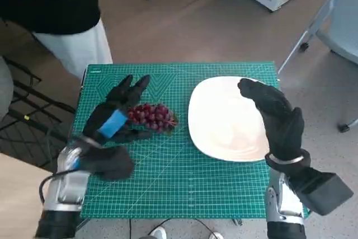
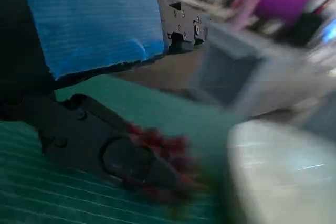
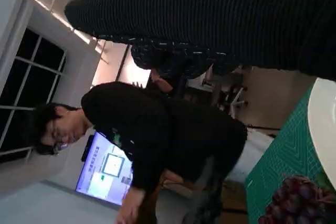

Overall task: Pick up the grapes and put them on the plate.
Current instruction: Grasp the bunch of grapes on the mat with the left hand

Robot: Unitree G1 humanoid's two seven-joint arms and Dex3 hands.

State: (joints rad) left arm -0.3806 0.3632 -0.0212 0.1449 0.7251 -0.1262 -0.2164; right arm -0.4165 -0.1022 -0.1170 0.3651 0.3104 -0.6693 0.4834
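- Grapes (image 1: 152, 117), a dark red bunch, lie on the green cutting mat (image 1: 168, 183) just to the side of the white plate (image 1: 224, 118), not on it. That said, going big to small from here:
- the mat covers most of the small table, and its near edge is partly blocked by both forearms.
- a person in a black top (image 3: 157, 140) leans in beside the table. The head view only catches a dark sleeve and pale trousers at the top corner, cut off by the frame.
- the plate sits on the right half of the mat. Its right rim is hidden under the right hand (image 1: 277, 116).
- right hand hovers over the plate's right edge with nothing in it, fingers extended. How far apart they are is hard to say, since the wrist view shows the hand just as a dark glove band.
- left hand (image 1: 114, 118) is at the grapes, fingers spread above the bunch's left side, not touching it. It has no grip yet, and the left wrist view is heavily blurred.
- the bunch's left part is hidden by those fingers.
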